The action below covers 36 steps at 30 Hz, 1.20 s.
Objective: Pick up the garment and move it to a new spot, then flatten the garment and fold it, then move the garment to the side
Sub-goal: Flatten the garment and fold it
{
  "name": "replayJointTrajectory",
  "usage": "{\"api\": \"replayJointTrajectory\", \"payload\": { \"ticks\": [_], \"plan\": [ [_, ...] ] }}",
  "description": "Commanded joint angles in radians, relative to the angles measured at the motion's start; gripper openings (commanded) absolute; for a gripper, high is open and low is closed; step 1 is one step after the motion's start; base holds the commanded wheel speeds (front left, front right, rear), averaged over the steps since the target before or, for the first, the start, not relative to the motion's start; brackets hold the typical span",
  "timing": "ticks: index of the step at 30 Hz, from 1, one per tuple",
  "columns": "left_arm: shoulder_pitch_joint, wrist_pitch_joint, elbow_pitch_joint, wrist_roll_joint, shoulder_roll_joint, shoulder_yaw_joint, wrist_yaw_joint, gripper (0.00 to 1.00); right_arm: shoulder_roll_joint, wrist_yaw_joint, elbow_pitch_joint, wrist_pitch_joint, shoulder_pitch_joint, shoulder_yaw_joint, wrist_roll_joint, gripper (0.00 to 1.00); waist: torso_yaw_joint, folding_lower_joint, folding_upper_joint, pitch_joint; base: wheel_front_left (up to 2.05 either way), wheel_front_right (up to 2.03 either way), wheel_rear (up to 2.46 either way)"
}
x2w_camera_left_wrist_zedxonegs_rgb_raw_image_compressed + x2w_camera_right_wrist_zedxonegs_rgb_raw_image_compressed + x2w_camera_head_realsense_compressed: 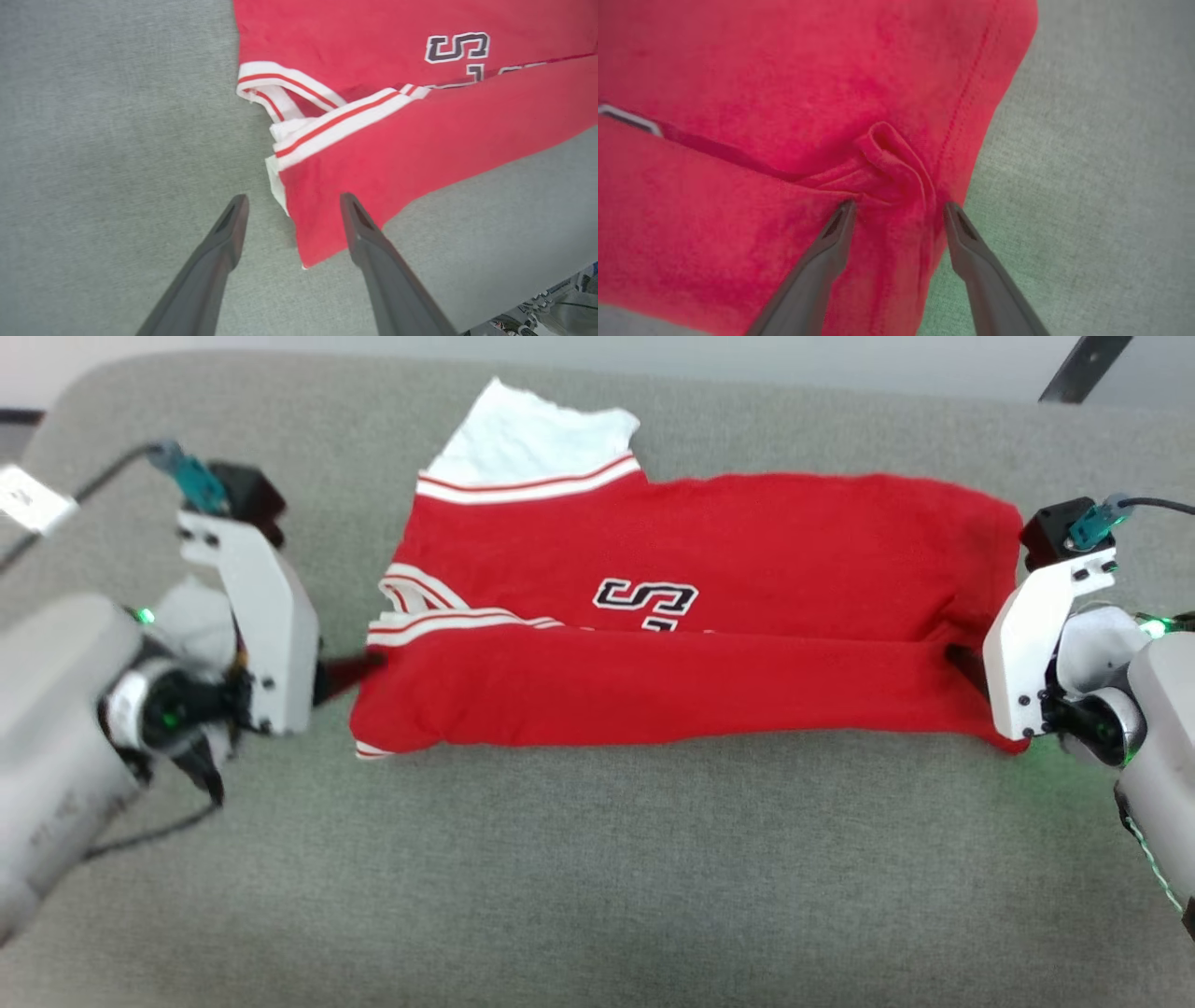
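Note:
The garment [691, 616], red with white striped trim and a white sleeve at the back, lies on the grey cushioned surface [597, 859]. Its near long edge is folded over the front, leaving a black "S" showing. My left gripper [359, 667] stands open at the garment's left end. In the left wrist view its fingers [369, 238] straddle the folded corner of the garment [411, 140] without pinching it. At the right end my right gripper [962, 663] is open. A small bunched fold of the garment [738, 70] sits just past the tips of the right gripper [899, 207].
Bare grey surface runs wide in front of the garment and to both sides. A black bar [1083, 369] crosses the top right corner. A cable and white tag [33, 499] trail by my left arm.

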Motion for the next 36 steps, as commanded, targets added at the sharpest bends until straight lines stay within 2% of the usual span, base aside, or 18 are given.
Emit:
{"api": "replayJointTrajectory", "payload": {
  "ticks": [1,7,10,18,22,27,32,36],
  "plan": [
    [0.016,-0.008,-0.008,-0.008,0.007,0.003,0.009,1.0,-0.006,0.0,-0.007,-0.016,0.005,0.003,0.007,1.0,0.004,0.0,0.0,-0.039,0.0,0.0,0.0],
    [0.107,-0.051,-0.108,-0.02,0.035,-0.01,0.05,1.0,-0.057,0.0,-0.085,-0.189,0.016,0.054,0.001,1.0,-0.004,0.0,0.0,-0.1,0.0,0.0,0.0],
    [0.144,-0.077,-0.135,-0.015,0.044,-0.017,0.06,1.0,-0.085,0.0,-0.127,-0.29,0.042,0.042,-0.006,1.0,-0.011,0.0,0.0,-0.12,0.0,0.0,0.0],
    [0.206,-0.166,-0.132,-0.012,0.057,-0.008,0.041,1.0,-0.114,0.0,-0.3,-0.544,0.194,-0.079,-0.09,1.0,-0.053,0.0,0.0,-0.136,0.0,0.0,0.0],
    [0.219,-0.207,-0.103,-0.001,0.061,-0.002,0.024,1.0,-0.085,0.0,-0.426,-0.637,0.312,-0.187,-0.183,1.0,-0.081,0.0,0.0,-0.127,0.0,0.0,0.0],
    [0.226,-0.214,-0.065,0.008,0.068,-0.006,0.009,1.0,0.005,0.0,-0.627,-0.717,0.482,-0.34,-0.312,1.0,-0.11,0.0,0.0,-0.104,0.0,0.0,0.0],
    [0.221,-0.199,-0.033,0.005,0.081,-0.009,0.006,1.0,0.121,0.0,-0.829,-0.734,0.649,-0.43,-0.413,1.0,-0.134,0.0,0.0,-0.068,0.0,0.0,0.0],
    [0.225,-0.183,-0.004,-0.015,0.084,-0.003,0.011,1.0,0.205,0.0,-0.957,-0.715,0.746,-0.451,-0.442,1.0,-0.151,0.0,0.0,-0.032,0.0,0.0,0.0]
  ]
}}
